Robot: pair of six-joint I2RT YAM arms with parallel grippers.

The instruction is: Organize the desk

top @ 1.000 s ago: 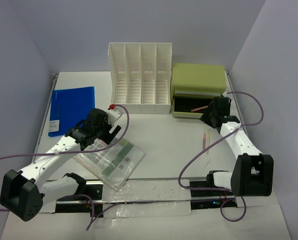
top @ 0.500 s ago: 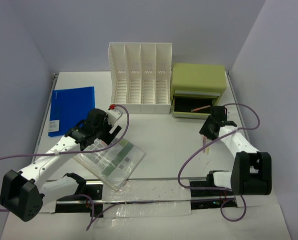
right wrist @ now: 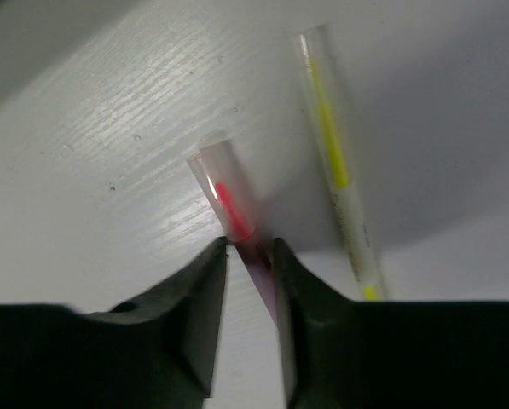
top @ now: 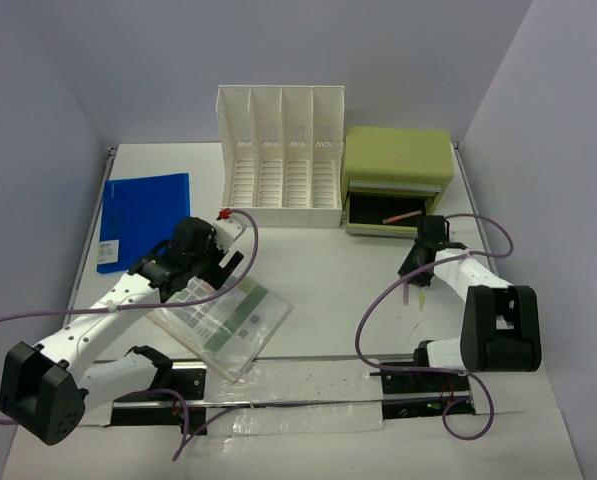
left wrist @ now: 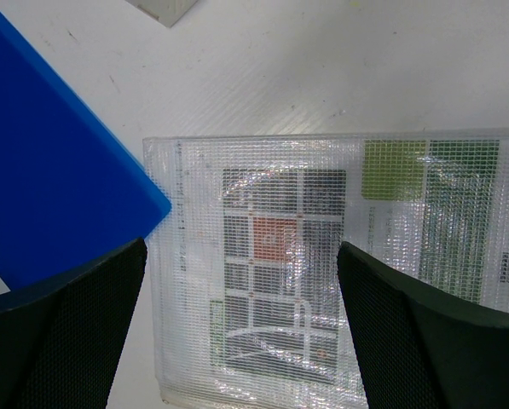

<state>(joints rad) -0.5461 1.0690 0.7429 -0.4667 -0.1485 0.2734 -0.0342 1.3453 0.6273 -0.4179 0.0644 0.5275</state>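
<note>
The tabletop (top: 328, 265) fills the middle of the top view and is only partly tidied. At its far edge, upper centre of the frame, stands a white rack (top: 278, 150) whose four slots look bare. Just right of it sits a green box (top: 398, 155) with its drawer (top: 370, 212) pulled out. A reddish pen (top: 402, 215) already lies inside, so that one item seems sorted.

The rest is loose. A blue folder (top: 143, 215) lies flat at the left. A clear mesh pouch (top: 228, 320) with printed sheets inside lies askew at lower centre-left, one corner reaching the near metal rail.

The left gripper (left wrist: 241, 256) hangs above the pouch with its fingers spread wide, holding nothing. In its wrist view the folder's corner shows just beside the pouch's edge.

On the right side of the top view, below the drawer, two more pens lie close together. The right gripper (right wrist: 250, 256) is down on them. In its wrist view the fingers are drawn close and are closing around the pink pen (right wrist: 228, 200). The yellow pen (right wrist: 335, 170) lies untouched just to the right. The pink pen is blurred, so whether it has left the surface cannot be told.

By this reading the work is early:
- One pen is stored.
- One pen is about to be gripped, likely bound for the drawer.
- The yellow pen, the pouch and the folder are yet to be put away, probably the flat items into the rack.
- The drawer is yet to be shut.
</note>
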